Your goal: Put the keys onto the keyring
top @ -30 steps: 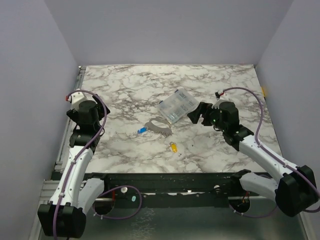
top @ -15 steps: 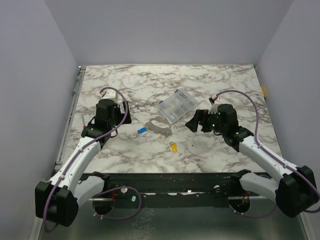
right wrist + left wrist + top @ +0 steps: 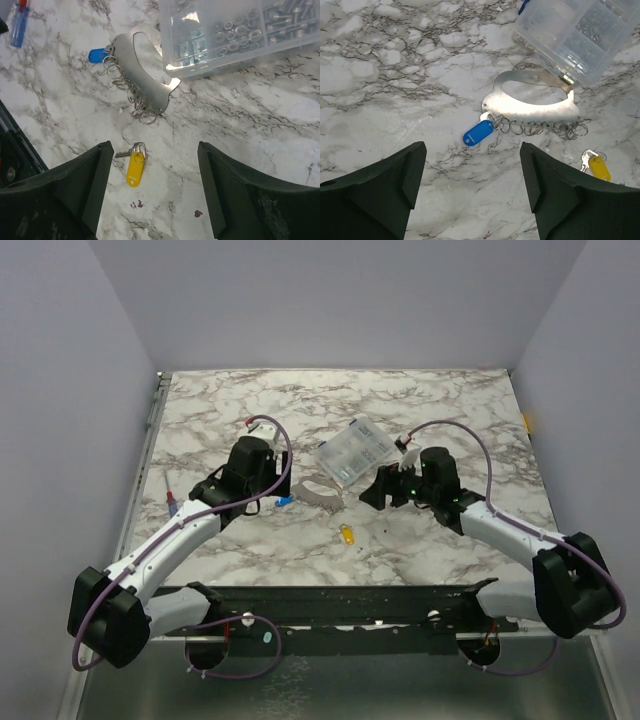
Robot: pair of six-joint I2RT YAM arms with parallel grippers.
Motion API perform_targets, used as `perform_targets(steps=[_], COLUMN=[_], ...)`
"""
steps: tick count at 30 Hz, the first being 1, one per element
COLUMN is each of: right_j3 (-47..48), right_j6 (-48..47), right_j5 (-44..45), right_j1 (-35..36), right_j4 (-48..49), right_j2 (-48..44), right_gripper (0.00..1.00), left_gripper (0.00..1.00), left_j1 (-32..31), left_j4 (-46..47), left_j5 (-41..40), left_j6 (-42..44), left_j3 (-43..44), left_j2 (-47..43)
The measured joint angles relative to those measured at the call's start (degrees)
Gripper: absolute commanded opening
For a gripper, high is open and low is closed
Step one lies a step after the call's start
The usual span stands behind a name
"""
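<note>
Both left tool point(image 3: 471, 167) and right tool point(image 3: 152, 167) gape empty over marbled table point(image 3: 240, 405), lilac walls point(image 3: 330, 300).

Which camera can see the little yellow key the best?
The right wrist camera: the yellow key lies whole and close, its tag, ring and metal blade clear. The left wrist view shows it smaller near the edge; the top view shows only a yellow speck.

A white, grey-veined marble table point(image 3: 420, 400) sits enclosed by 3 plain pale walls point(image 3: 340, 300).
</note>
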Motion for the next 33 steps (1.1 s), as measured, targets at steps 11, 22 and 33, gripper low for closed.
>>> perform_targets(steps=[11,22,33], right_j3=[-11.4,-16.4,-15.8], right_j6=[-11.3,-21.7,-24.2], right_j5=[-6.8,-11.1,-13.0], right_j1=[3.5,3.5,3.5], right_j4=[27.1,50.6,66.6], right_j2=[10.1,23.2,34.2], right_gripper=[0.71,0.58,0.53], left_gripper=[0.75,0.75,0.75], left_j1=[0.0,0.0,0.0], left_j4=[-0.7,-0.4,-0.4], left_j5=[-2.6,-3.6,-4.5], left_j6=[3.3,3.4,3.4], left_j3=[-1.2,-1.8,-2.1], left_j2=[-0.3,-4.2,-5.4])
